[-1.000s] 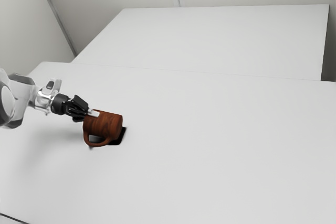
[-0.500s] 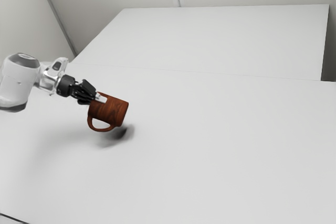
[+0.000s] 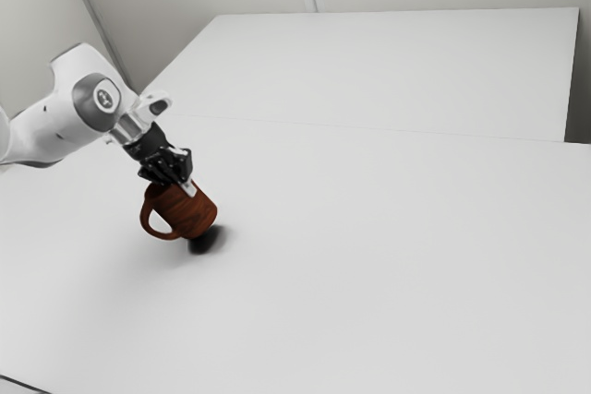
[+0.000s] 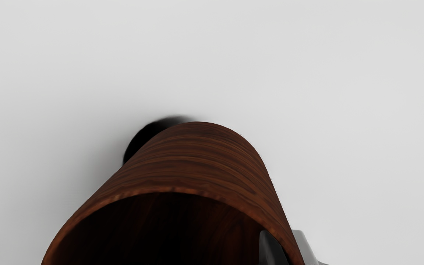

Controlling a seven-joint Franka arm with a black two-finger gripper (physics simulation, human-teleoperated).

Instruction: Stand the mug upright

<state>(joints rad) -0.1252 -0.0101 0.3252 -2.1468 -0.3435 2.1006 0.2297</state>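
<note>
My gripper (image 3: 185,184) points down at a slant and is shut on the wall of the brown wood-grain mug (image 3: 187,211). The mug hangs tilted above the table, its mouth toward my hand and its base lower, toward the exterior view's right. Its handle (image 3: 148,219) is on the exterior view's left side. In the wrist view my gripper (image 4: 288,244) pinches the rim of the mug (image 4: 197,162), one finger inside the mouth and the other outside. The handle is hidden there.
The white table (image 3: 369,265) extends around the mug, whose dark shadow lies just beneath it. Another white surface (image 3: 369,71) stands at the back. A thin dark edge of the table shows at the exterior view's lower left corner.
The mug has been lifted off the table and has turned from lying on its side to a steeper tilt, base downward. My hand has swung from nearly level to pointing more downward, still holding it.
</note>
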